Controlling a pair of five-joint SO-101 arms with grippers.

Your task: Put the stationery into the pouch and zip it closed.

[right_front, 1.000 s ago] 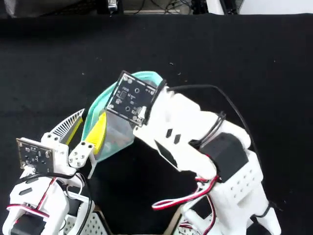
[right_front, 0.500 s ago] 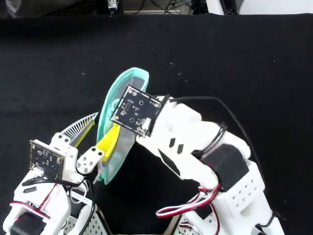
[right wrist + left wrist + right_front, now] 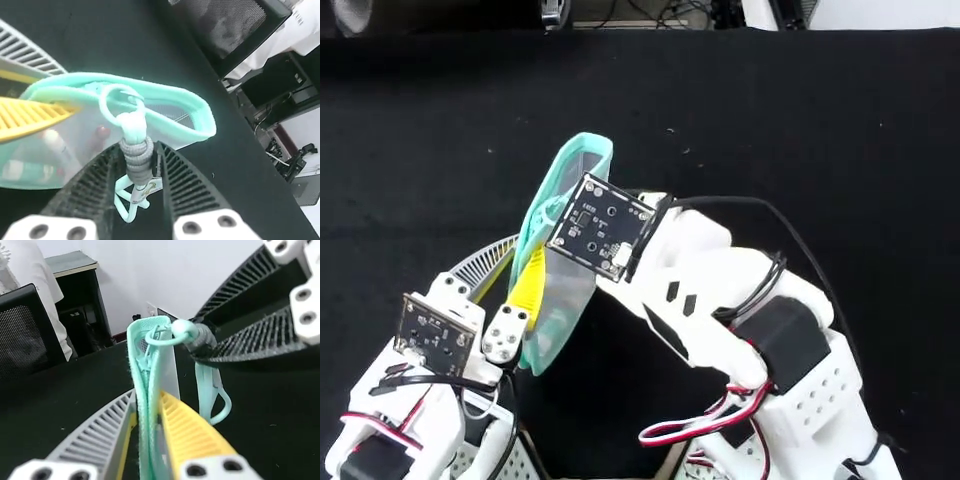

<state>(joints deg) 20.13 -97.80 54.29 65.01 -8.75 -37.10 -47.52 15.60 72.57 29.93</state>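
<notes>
The teal pouch (image 3: 565, 292) with a clear wall stands on edge over the black table, held between both arms. My left gripper (image 3: 520, 262), one grey and one yellow finger, is shut on the pouch's zip edge (image 3: 145, 390) near its end (image 3: 149, 397). My right gripper (image 3: 138, 150), with black ribbed fingers, is shut on the zipper pull cord (image 3: 135, 145) at its grey knot. In the left wrist view the right gripper (image 3: 197, 335) holds the cord just right of the pouch's upper end. In the high view its camera board (image 3: 600, 225) covers it. Stationery pieces (image 3: 50, 145) show through the clear wall.
The black table cloth (image 3: 800, 130) stretches wide behind and to both sides of the pouch. The arms' bases (image 3: 510, 460) crowd the near edge. A mesh chair (image 3: 25, 330) and a dark cabinet (image 3: 80, 295) stand beyond the table.
The pouch has turned from lying wide to standing narrow on edge, its far end swinging left. The left arm moved right, toward the pouch. The right wrist shifted slightly down.
</notes>
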